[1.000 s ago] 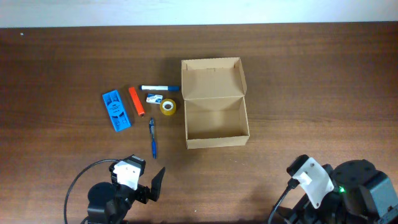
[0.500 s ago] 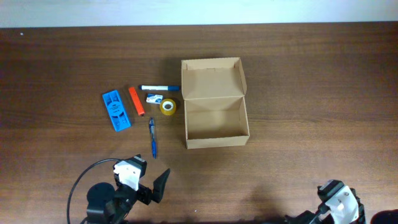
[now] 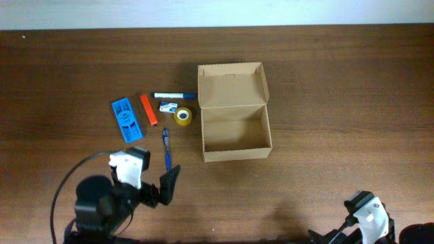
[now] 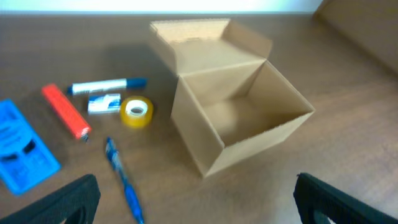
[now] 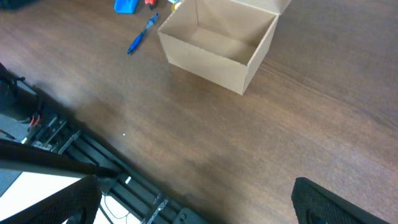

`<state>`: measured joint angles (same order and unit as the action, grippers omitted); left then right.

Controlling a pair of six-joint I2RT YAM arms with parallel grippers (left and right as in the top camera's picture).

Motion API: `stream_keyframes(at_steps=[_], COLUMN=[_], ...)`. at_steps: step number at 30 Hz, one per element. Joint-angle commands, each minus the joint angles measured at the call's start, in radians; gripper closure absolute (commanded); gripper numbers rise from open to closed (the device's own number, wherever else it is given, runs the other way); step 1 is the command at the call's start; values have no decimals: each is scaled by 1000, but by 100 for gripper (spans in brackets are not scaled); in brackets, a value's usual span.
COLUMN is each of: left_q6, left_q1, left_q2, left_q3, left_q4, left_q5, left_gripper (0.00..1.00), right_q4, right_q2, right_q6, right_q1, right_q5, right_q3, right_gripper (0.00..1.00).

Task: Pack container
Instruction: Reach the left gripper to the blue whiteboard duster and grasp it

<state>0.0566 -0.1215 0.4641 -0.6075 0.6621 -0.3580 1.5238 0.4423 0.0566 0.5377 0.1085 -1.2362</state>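
The container (image 3: pixel 237 154) is a tan cardboard box at mid-table with its flap lid (image 3: pixel 230 83) folded back; its inside shows bare cardboard. In the left wrist view the container (image 4: pixel 194 134) stands ahead and to the right. A blue pen (image 3: pixel 167 150) lies left of the box, with a yellow tape roll (image 3: pixel 183 116) just beyond it. My left gripper (image 4: pixel 196 200) is open and hovers near the pen's (image 4: pixel 123 180) near end, touching nothing. My right gripper (image 5: pixel 193 202) is open over the table's front edge, well short of the container (image 5: pixel 208 62).
Left of the box lie an orange marker (image 3: pixel 148 110), a blue-capped white marker (image 3: pixel 173 95), a small white and blue item (image 3: pixel 169 107) and a flat blue case (image 3: pixel 127 120). Black frame rails (image 5: pixel 62 143) run below the table's front edge.
My left arm has moved up the table toward the blue pen. My right arm has drawn back to the bottom edge of the overhead view. The objects lie as before.
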Motion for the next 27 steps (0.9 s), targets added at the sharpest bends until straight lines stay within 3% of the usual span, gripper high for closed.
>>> stream_keyframes(at_steps=[1, 6, 15, 18, 21, 23, 27], left_q6=[-63, -107, -99, 60, 117, 222, 325], left_q1=[0, 0, 0, 3, 45, 79, 87], left_q2=[163, 461, 727, 775, 781, 793, 871], left_q3=[-139, -335, -337, -337, -337, -337, -337], left_q4=[82, 183, 137, 65, -43, -99, -128], left_q5=[104, 112, 141, 307, 340, 376, 500], left_gripper=[1, 1, 1, 1, 1, 1, 1], right_q4=[-2, -2, -2, -2, -2, -2, -2], right_q2=[8, 8, 8, 8, 8, 8, 8], right_q6=[11, 11, 11, 11, 11, 11, 11], right_q1=[5, 5, 5, 5, 5, 5, 5], right_q5=[-8, -9, -8, -8, -8, -8, -8], right_q3=[5, 5, 5, 5, 5, 5, 5], right_gripper=[1, 1, 1, 1, 1, 1, 1])
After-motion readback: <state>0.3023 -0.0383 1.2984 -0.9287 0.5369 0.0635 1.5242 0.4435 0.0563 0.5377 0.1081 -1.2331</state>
